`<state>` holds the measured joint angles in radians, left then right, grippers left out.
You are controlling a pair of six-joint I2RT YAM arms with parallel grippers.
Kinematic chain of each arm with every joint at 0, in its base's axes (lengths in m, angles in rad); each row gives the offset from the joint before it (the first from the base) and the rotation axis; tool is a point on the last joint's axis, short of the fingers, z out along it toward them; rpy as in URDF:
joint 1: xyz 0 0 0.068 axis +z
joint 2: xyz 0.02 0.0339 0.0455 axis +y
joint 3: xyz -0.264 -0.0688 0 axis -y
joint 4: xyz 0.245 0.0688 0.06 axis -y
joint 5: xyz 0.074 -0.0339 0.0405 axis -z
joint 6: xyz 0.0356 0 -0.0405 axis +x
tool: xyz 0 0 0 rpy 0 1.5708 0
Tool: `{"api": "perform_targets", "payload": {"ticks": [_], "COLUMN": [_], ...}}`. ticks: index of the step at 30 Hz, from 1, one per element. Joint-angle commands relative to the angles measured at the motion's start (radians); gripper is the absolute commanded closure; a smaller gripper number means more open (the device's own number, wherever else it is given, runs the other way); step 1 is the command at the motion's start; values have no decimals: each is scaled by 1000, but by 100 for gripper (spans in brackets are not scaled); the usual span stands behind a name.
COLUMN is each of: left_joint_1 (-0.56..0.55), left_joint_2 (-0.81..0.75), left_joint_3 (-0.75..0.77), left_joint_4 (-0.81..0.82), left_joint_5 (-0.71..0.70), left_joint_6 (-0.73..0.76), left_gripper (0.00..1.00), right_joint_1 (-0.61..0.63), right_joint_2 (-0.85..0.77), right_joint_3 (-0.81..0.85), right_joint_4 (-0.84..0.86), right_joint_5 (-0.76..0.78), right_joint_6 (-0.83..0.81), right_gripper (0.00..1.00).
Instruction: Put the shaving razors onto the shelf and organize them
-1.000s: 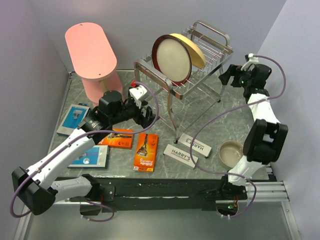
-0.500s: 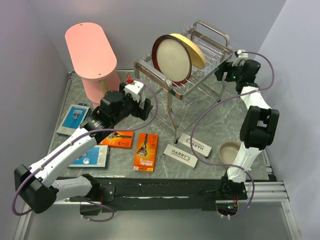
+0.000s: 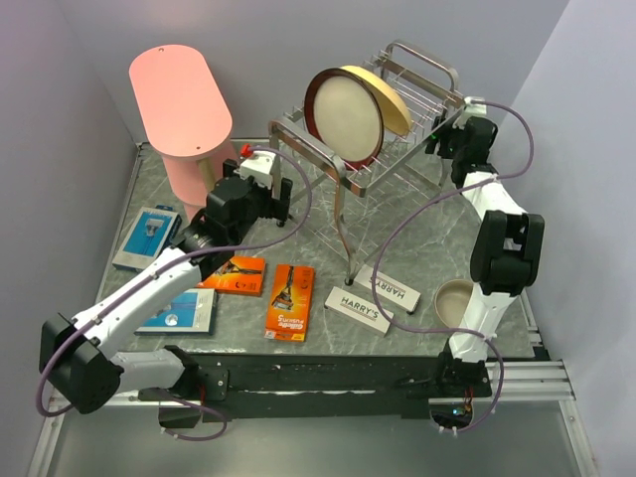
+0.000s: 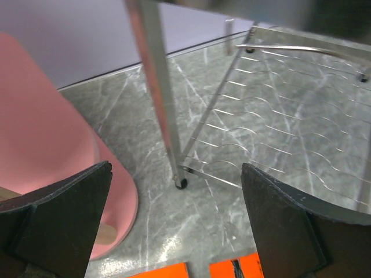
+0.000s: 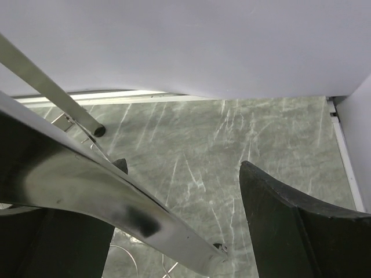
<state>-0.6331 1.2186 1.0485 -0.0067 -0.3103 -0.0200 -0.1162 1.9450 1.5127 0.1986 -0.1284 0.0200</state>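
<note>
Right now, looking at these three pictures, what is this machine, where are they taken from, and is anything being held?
Two robot arms are bolted at a table's near edge. One picture looks down from above; the other two come from a camera on each wrist, so the dark shapes there are gripper fingers. The left gripper and the right gripper are both open and hold nothing. Six razor packs lie on the table, near a pink shelf, a wire dish rack holding plates, and a bowl.

Pale lavender walls (image 3: 60,109) enclose three sides of a grey, white-veined marbled surface (image 3: 447,238), evenly lit; a black rail (image 3: 328,373) edges its near side.
</note>
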Motion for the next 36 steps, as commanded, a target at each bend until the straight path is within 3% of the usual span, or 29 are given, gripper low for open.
{"api": "perform_targets", "payload": {"ticks": [1,13,19,27,36], "left_joint_1": [29,58,70,96,133], "left_joint_2": [48,289,462,703,1028], "left_joint_3": [-5,99,226,465,840], "left_joint_4": [85,189,237,292,294], "left_joint_5": [-21,45,117,250,301], "left_joint_6": [-32,-44,-78,-115,-89], "left_gripper": [1,2,6,11,12], "right_joint_1": [-77,-209,-273,-319,-355], "right_joint_2": [-69,-202,-254,-319,-366], "right_joint_3": [-52,-216,-269,-342,-391], "right_joint_4": [32,24,15,5,-5], "right_joint_5": [170,145,141,131,148], "right_joint_6": [3,18,29,26,0], "right_gripper": [17,18,18,18,18]}}
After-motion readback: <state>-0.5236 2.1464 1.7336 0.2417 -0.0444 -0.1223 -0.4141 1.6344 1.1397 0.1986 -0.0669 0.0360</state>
